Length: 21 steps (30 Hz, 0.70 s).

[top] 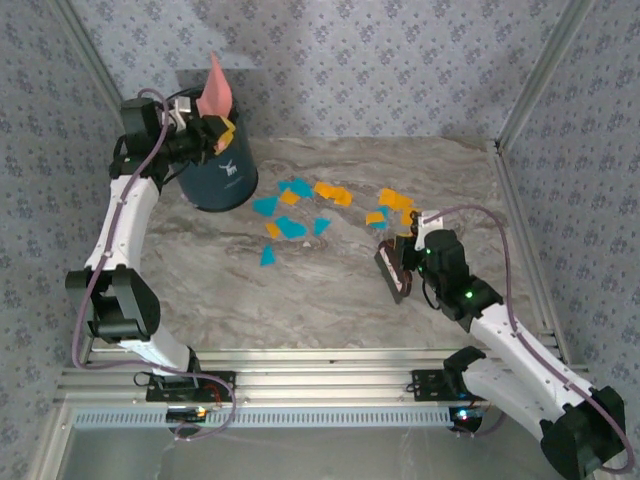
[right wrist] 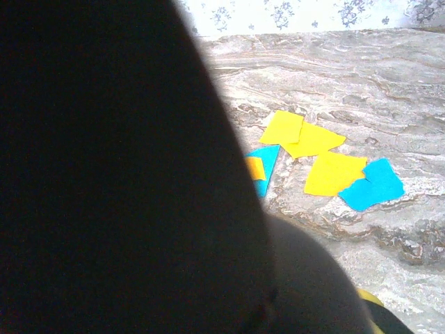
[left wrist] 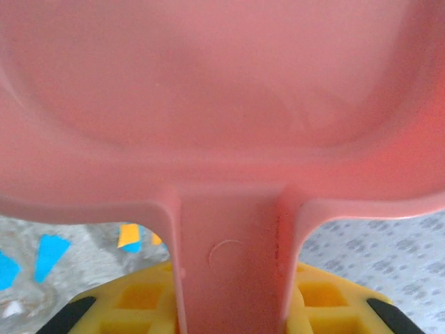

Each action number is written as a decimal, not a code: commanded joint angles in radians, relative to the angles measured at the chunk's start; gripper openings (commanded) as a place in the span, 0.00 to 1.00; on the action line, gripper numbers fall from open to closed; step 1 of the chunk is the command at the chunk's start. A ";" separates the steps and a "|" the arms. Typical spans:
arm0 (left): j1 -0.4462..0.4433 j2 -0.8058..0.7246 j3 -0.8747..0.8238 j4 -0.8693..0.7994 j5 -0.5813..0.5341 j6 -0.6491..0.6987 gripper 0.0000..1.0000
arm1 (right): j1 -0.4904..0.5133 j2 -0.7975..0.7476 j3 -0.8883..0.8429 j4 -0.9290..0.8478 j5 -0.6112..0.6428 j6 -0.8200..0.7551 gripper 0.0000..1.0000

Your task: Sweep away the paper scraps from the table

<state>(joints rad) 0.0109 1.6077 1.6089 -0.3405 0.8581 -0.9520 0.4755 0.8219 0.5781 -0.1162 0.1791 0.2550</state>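
Pink dustpan (left wrist: 222,104) clamped by handle in left tool (left wrist: 233,306).

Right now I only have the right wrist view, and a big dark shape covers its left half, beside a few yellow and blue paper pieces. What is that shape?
Observer: From the top view, it looks like a dark flat brush-like tool, gripped by the right gripper.
Operator: What is the other arm doing?
Observer: The left gripper clamps the handle of a pink plastic dustpan, held upright by a dark blue round bin at the far left.
Operator: Is there more paper than I see?
Observer: Yes. More orange and teal paper scraps lie on the marble-patterned table, between the bin and the tool.
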 commanded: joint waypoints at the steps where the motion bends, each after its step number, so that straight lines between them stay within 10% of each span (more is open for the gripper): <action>1: -0.030 -0.049 0.071 -0.250 -0.037 0.277 0.00 | -0.031 -0.033 -0.029 0.045 -0.040 0.042 0.00; 21: -0.359 0.008 0.058 -0.663 -0.418 0.797 0.00 | -0.286 -0.089 -0.028 0.031 -0.068 0.044 0.00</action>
<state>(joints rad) -0.3191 1.5955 1.6451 -0.9501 0.5255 -0.2443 0.2180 0.7479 0.5240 -0.0875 0.1070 0.3027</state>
